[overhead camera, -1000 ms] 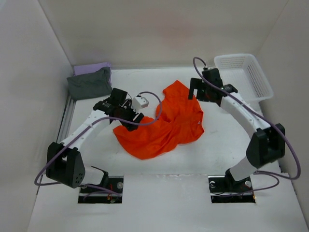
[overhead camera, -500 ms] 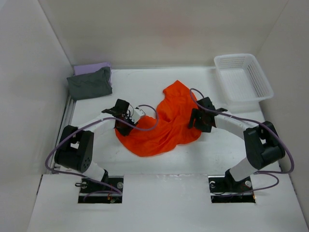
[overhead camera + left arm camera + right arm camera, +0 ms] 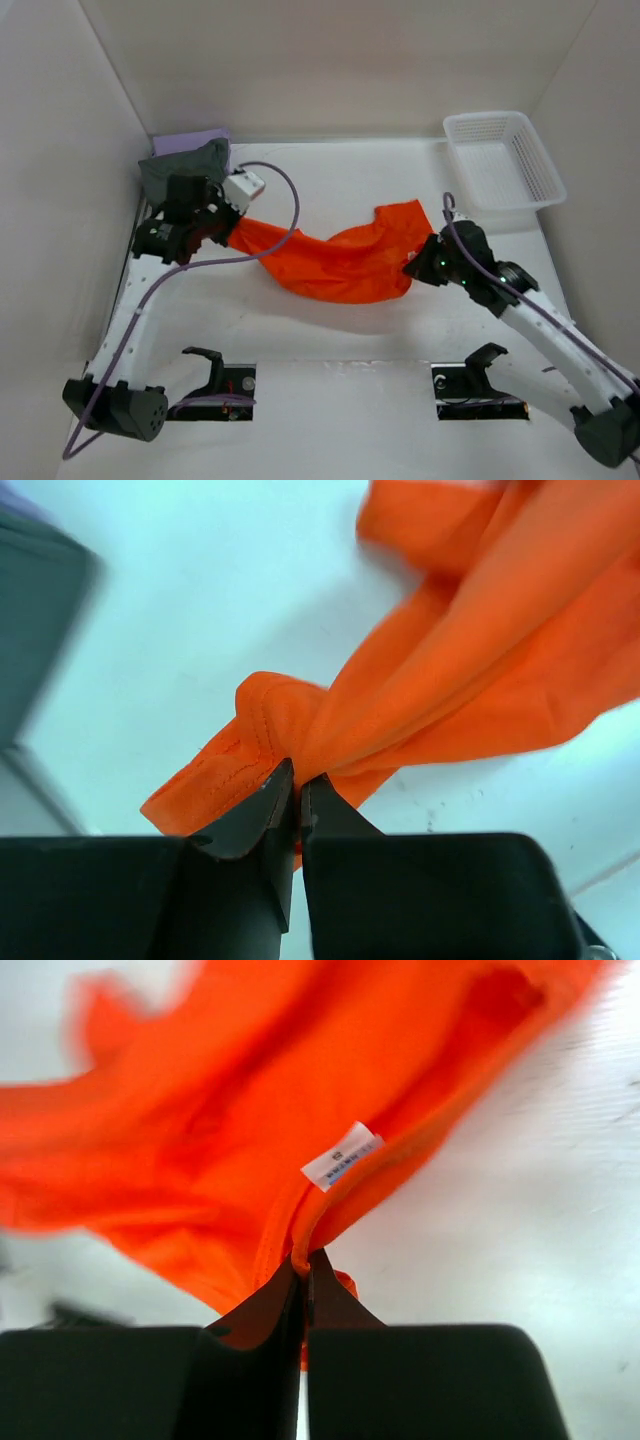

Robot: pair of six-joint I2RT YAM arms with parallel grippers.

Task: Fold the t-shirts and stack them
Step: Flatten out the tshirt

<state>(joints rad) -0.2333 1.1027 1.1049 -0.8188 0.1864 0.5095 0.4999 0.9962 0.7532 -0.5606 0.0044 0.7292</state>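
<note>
Top external: left gripper (image 3: 232, 230) & right gripper (image 3: 413, 268) each clamped on orange t-shirt (image 3: 340, 265) edge; thin pinch could slip if stretched tauter.

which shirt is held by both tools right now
The orange t-shirt, stretched between the left tool and right tool, each shut on an edge. The dark grey t-shirt and lavender t-shirt lie together in the far left corner.

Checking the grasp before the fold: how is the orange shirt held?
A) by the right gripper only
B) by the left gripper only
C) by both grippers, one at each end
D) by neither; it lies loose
C: the left gripper and the right gripper are each shut on an edge of the orange shirt, which spans between them.
</note>
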